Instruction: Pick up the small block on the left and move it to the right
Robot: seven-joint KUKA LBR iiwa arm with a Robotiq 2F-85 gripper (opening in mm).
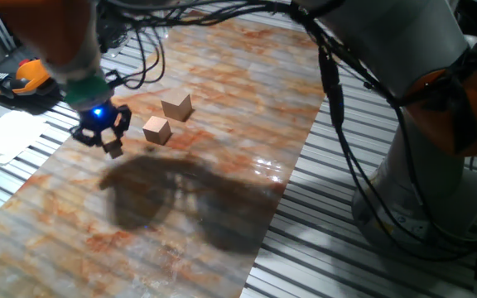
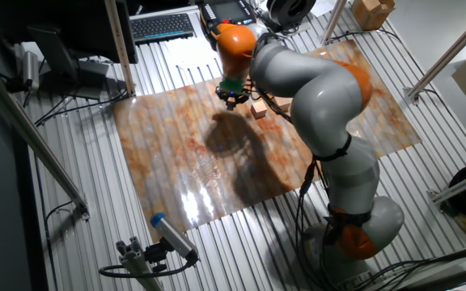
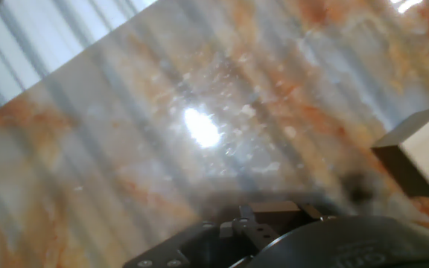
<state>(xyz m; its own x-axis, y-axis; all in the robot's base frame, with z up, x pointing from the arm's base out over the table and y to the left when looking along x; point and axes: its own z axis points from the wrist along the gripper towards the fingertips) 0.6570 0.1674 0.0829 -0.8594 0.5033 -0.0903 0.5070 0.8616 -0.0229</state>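
Note:
My gripper (image 1: 110,142) hangs over the left part of the marbled mat (image 1: 222,190), with a blue light lit on the hand. It is shut on the small block (image 1: 114,151), a tiny tan cube that shows at the fingertips, just above the mat. In the hand view a tan sliver of the small block (image 3: 274,208) sits between the fingers. The medium tan cube (image 1: 156,130) and the largest tan cube (image 1: 176,107) stand on the mat to the right of the gripper. One of them shows at the right edge of the hand view (image 3: 423,160). The gripper (image 2: 233,99) also shows in the other fixed view.
An orange and black device (image 1: 23,79) and white paper (image 1: 7,136) lie left of the mat on the slatted table. Cables (image 1: 143,50) run behind the gripper. The arm's base (image 1: 429,182) stands at the right. A keyboard (image 2: 162,26) lies beyond the mat.

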